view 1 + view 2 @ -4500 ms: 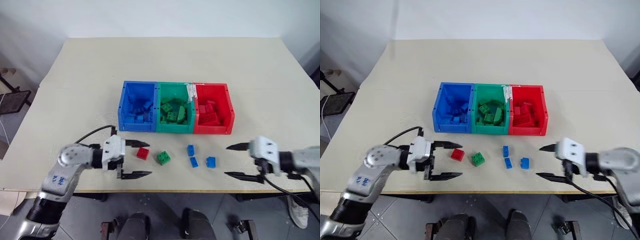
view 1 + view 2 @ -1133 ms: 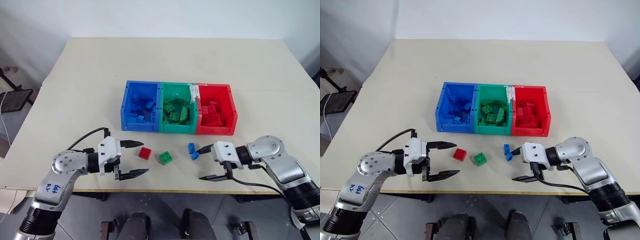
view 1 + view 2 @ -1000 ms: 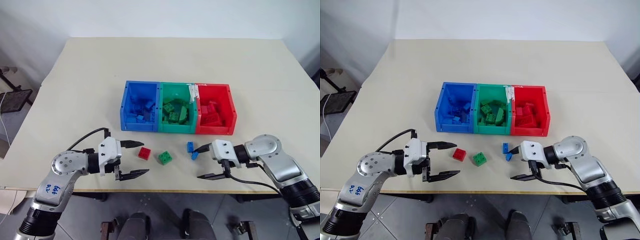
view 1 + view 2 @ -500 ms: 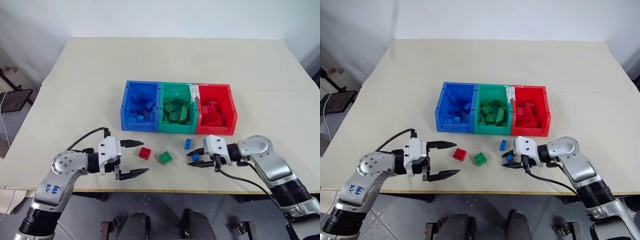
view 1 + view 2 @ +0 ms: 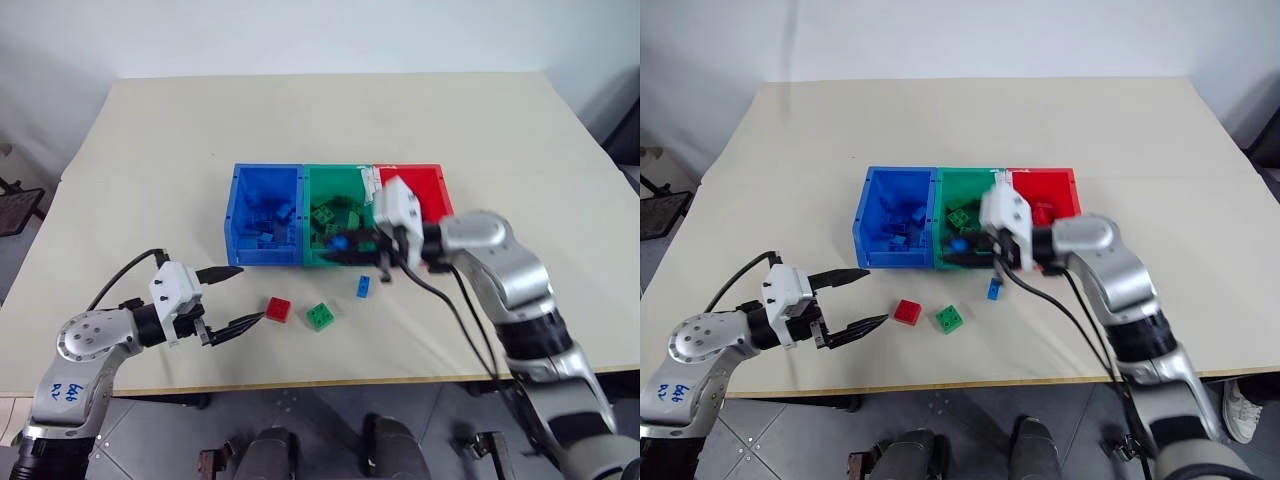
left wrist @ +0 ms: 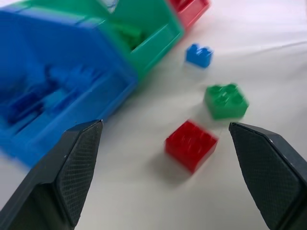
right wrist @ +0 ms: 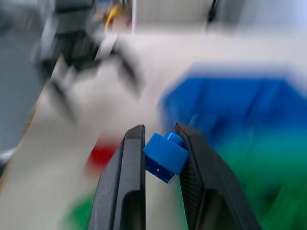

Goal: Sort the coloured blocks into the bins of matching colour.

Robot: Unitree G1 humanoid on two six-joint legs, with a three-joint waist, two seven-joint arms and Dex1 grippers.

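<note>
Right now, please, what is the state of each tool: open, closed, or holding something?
Left tool: open, holding nothing, near the red block.
Right tool: closed on a small blue block, above the green bin.

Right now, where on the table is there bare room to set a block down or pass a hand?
The table is bare behind the bins and to either side. Crowded: in front of the bins lie the red block, green block and blue block, between the left gripper and right gripper.
</note>
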